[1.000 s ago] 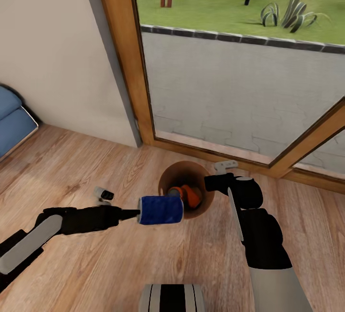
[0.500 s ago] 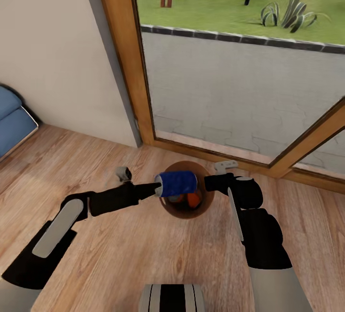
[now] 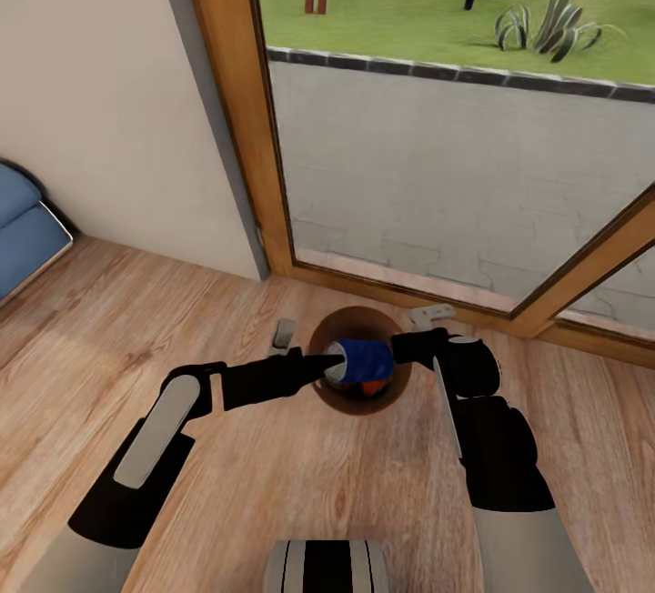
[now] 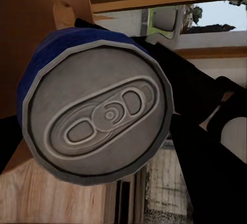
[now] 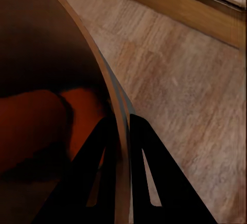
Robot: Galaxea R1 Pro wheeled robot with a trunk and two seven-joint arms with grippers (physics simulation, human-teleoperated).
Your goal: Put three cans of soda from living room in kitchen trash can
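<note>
Your left gripper [image 3: 335,364] clamps one blue can [image 3: 362,361]; right gripper [image 5: 121,147] pinches one bin [image 3: 357,403] rim; two orange cans [image 3: 371,386] below.

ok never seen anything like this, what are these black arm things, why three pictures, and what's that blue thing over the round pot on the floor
These are simulator renders of a two-armed wheeled robot. The big picture comes from its head camera, looking down over both arms. The other two come from small cameras near each gripper.

The left gripper holds a blue soda can on its side, over the mouth of the trash can, a small round bin standing on the wood floor by the glass door. The left wrist view shows that can's silvery top up close. The right gripper pinches the bin's rim between its fingers. Something orange lies inside, probably two more cans.
</note>
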